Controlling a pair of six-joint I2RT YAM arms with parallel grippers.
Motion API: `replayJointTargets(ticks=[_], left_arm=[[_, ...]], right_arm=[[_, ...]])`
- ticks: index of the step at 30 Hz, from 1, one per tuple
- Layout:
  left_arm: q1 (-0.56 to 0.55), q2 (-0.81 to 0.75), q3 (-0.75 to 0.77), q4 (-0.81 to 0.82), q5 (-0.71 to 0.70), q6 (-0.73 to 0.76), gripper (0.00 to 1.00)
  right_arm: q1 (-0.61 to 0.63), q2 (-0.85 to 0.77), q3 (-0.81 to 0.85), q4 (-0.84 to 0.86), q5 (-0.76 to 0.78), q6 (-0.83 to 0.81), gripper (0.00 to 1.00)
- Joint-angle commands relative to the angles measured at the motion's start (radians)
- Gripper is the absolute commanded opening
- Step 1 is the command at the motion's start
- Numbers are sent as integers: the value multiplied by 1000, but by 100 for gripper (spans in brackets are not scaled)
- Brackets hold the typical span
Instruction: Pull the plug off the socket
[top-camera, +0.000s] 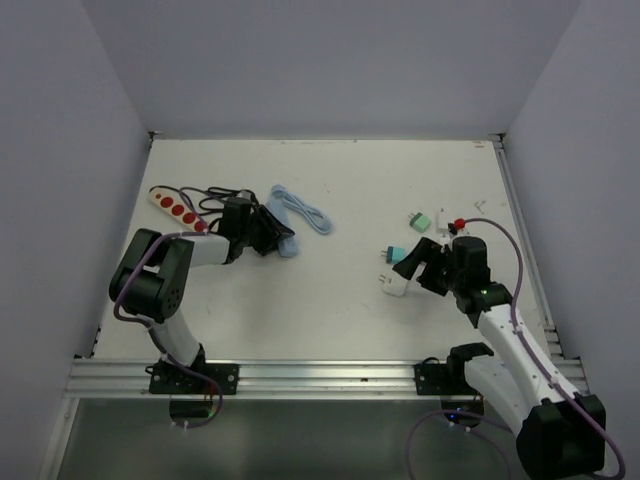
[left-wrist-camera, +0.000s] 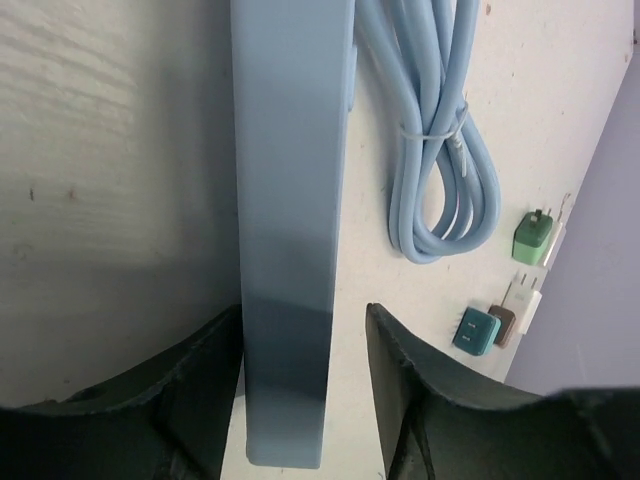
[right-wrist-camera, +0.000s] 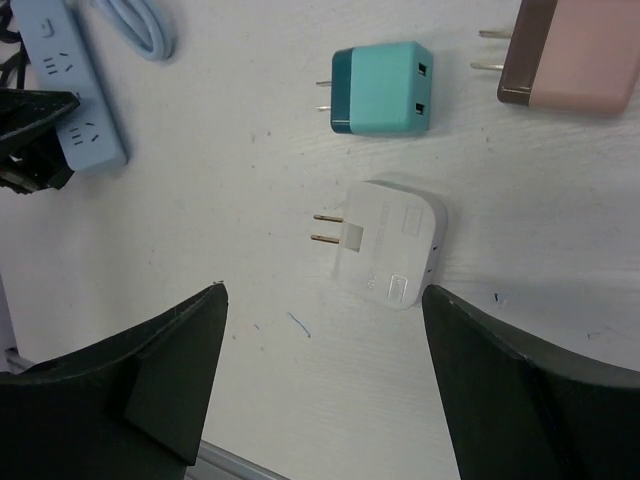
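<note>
A light blue socket strip lies on the table between my left gripper's fingers, with a small gap to the right finger. My left gripper is open around the strip's end; the top view shows it at the strip. A white plug lies loose on the table with its prongs bare, away from the strip. My right gripper is open wide and empty, hovering just short of the plug. In the top view it is beside the plug. The strip shows empty sockets.
A coiled blue cable lies to the right of the strip. A white strip with red sockets and a black cord sits at far left. A teal adapter, a brown-pink adapter and a green adapter lie near the white plug.
</note>
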Motion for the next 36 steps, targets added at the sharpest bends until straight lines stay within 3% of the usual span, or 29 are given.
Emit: replayJointTargets(ticks=[1, 2, 5, 8, 17, 21, 24, 28, 36], left_arm=[[24, 34, -4, -112, -58, 58, 57], [25, 30, -4, -117, -59, 58, 66], [31, 2, -21, -130, -65, 59, 78], [37, -42, -44, -149, -79, 62, 85], [56, -292, -154, -236, -137, 107, 89], [56, -474, -142, -420, -170, 160, 90], [56, -642, -75, -579, -237, 218, 94], [56, -850, 130, -777, -378, 355, 100], [56, -1005, 553, -1117, -541, 496, 100]], right_arm=[[-5, -62, 92, -127, 33, -45, 83], [-3, -79, 106, -143, 35, -46, 84], [-5, -126, 171, -201, 40, -54, 86], [-5, -160, 238, -252, 47, -65, 87], [-5, -218, 413, -411, 147, -140, 96], [-5, -238, 505, -494, 242, -201, 99], [-5, -254, 596, -560, 329, -256, 99], [-3, -271, 752, -653, 450, -339, 99], [24, -301, 935, -720, 560, -364, 99]])
